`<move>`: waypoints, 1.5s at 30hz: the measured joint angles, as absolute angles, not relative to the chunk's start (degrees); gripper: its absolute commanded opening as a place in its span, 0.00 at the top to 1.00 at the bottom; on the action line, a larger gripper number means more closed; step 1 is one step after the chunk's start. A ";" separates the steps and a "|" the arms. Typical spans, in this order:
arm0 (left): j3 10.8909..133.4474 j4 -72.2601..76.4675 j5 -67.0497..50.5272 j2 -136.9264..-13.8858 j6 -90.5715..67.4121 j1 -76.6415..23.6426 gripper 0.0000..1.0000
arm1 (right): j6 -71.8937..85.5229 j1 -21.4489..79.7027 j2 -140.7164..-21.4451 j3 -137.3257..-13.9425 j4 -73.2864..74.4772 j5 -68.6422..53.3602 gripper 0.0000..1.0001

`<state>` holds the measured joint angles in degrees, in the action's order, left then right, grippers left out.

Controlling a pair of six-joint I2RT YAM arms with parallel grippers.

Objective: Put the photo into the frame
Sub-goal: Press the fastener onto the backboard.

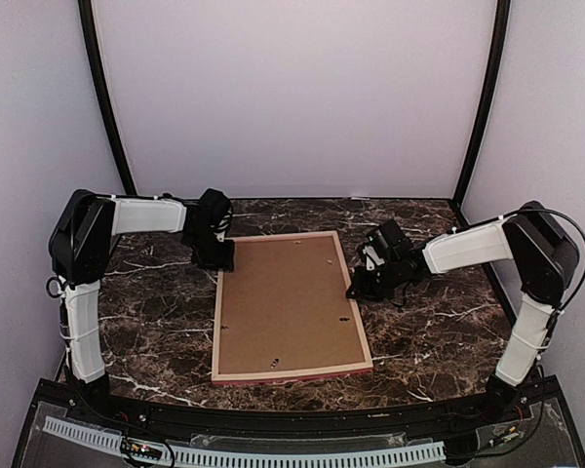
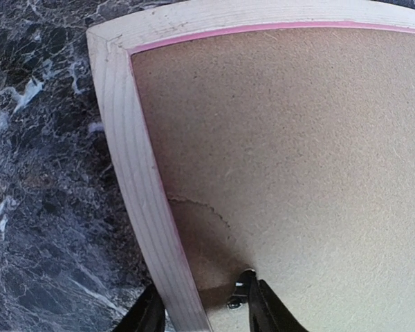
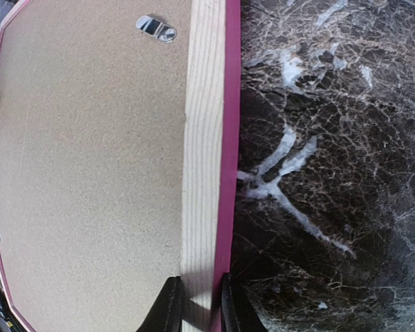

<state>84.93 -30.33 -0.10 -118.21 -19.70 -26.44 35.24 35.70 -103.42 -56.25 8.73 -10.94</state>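
The frame (image 1: 292,374) lay flat on the table (image 1: 439,331), back side up, with both grippers at its rails. The right gripper (image 1: 356,290) was closed on the frame's right rail. In the right wrist view its two fingers pressed the light wood inner side and the pink outer face of the rail (image 3: 204,138) between them. The left gripper (image 1: 217,255) sat at the far-left corner with its jaws parted. In the left wrist view one finger (image 2: 149,315) stood against the outside of the left rail (image 2: 135,180). The other finger (image 2: 263,311) rested further in, over the backing board (image 2: 297,152), leaving a gap to the rail. The brown backing board (image 1: 285,304) filled the frame's opening. A small metal clip (image 3: 156,28) lay on the board just beside the right rail. Around the frame, the dark marbled table showed on all sides.
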 measured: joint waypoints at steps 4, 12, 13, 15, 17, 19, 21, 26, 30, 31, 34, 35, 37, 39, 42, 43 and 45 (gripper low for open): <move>84.93 -30.30 0.08 -118.21 -20.38 -26.30 0.62 | 35.46 35.70 -103.37 -56.07 8.40 -10.96 0.81; 84.71 -28.38 0.03 -118.43 -22.06 -25.91 0.64 | 35.88 35.57 -103.37 -55.79 7.44 -10.92 0.82; 84.60 -28.10 -0.08 -118.43 -22.37 -25.87 0.63 | 35.88 35.55 -103.37 -55.79 7.38 -10.90 0.82; 84.27 -27.22 -0.45 -118.43 -23.14 -25.71 0.59 | 35.97 35.53 -103.37 -55.72 7.22 -10.87 0.82; 84.05 -26.52 -0.93 -118.41 -23.66 -25.61 0.58 | 36.05 35.48 -103.37 -55.57 6.96 -10.90 0.82; 83.66 -25.52 -1.28 -118.43 -24.56 -25.52 0.57 | 36.07 35.48 -103.37 -55.51 6.81 -10.90 0.82; 83.35 -24.75 -1.56 -118.43 -25.41 -25.41 0.56 | 36.10 35.46 -103.37 -55.46 6.68 -10.90 0.82; 82.63 -22.94 -2.31 -118.43 -27.09 -25.06 0.57 | 36.21 35.44 -103.28 -55.18 6.15 -10.85 0.82; 82.21 -21.71 -2.57 -118.43 -28.25 -24.77 0.60 | 36.32 35.44 -103.28 -55.07 5.85 -10.72 0.82; 82.13 -21.47 -2.59 -118.43 -28.49 -24.73 0.62 | 36.34 35.44 -103.28 -55.02 5.78 -10.70 0.82; 82.00 -21.06 -2.68 -118.43 -28.95 -24.53 0.65 | 36.49 35.42 -103.26 -54.94 5.58 -10.66 0.83; 81.95 -20.97 -2.70 -118.41 -29.10 -24.51 0.66 | 36.51 35.42 -103.26 -54.89 5.52 -10.66 0.82; 81.67 -20.47 -2.76 -118.39 -29.23 -24.36 0.68 | 36.53 35.38 -103.26 -54.87 5.43 -10.68 0.82; 81.54 -20.03 -2.87 -118.37 -29.39 -24.25 0.69 | 36.56 35.35 -103.26 -54.87 5.37 -10.66 0.82; 81.32 -19.55 -2.92 -118.32 -29.52 -24.16 0.70 | 36.67 35.29 -103.26 -54.83 5.32 -10.68 0.83; 81.21 -19.42 -2.98 -118.26 -29.61 -24.14 0.71 | 36.69 35.29 -103.26 -54.83 5.30 -10.68 0.83; 81.03 -19.27 -3.07 -118.17 -29.65 -24.10 0.72 | 36.71 35.29 -103.26 -54.83 5.28 -10.66 0.83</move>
<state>81.03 -19.27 -3.07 -118.17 -29.65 -24.10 36.71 35.29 -103.26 -54.83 5.28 -10.66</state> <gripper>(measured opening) 0.296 0.178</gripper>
